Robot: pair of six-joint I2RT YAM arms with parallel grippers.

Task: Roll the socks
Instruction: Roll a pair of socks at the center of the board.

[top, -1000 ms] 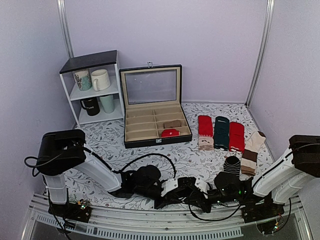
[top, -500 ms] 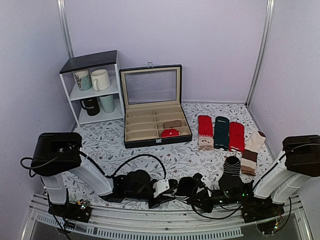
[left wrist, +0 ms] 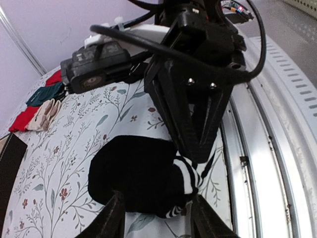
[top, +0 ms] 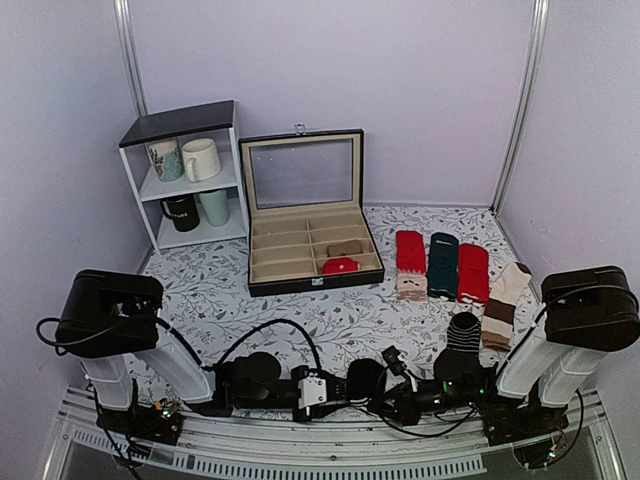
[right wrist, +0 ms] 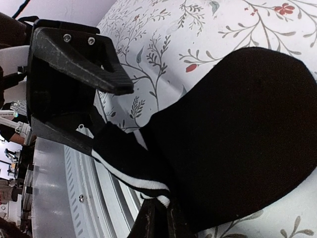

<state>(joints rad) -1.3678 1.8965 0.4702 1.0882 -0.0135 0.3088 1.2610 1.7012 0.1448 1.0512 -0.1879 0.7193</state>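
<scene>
A black ankle sock (top: 365, 378) with white cuff bands lies bunched on the flowered table near the front edge. In the left wrist view the sock (left wrist: 138, 178) sits by my left gripper's (left wrist: 157, 201) open fingers, one in its cuff and the other clear of it. Its banded cuff (left wrist: 187, 171) is on the right. My right gripper (right wrist: 161, 210) is shut on the banded cuff (right wrist: 133, 176) and pulls it away from the sock body (right wrist: 237, 139). In the top view the left gripper (top: 335, 390) and right gripper (top: 388, 398) face each other across the sock.
A metal rail (left wrist: 267, 148) runs along the table's near edge beside the sock. Farther back are a black-and-white striped sock (top: 462, 330), a beige-brown sock (top: 503, 300), red and dark green socks (top: 440, 262), an open compartment box (top: 310, 255) and a white mug shelf (top: 190, 180).
The left gripper has risen a little, and the right gripper has stayed about where it was. The left gripper has shifted only slightly sideways. The sock now lies closer to the rail.
</scene>
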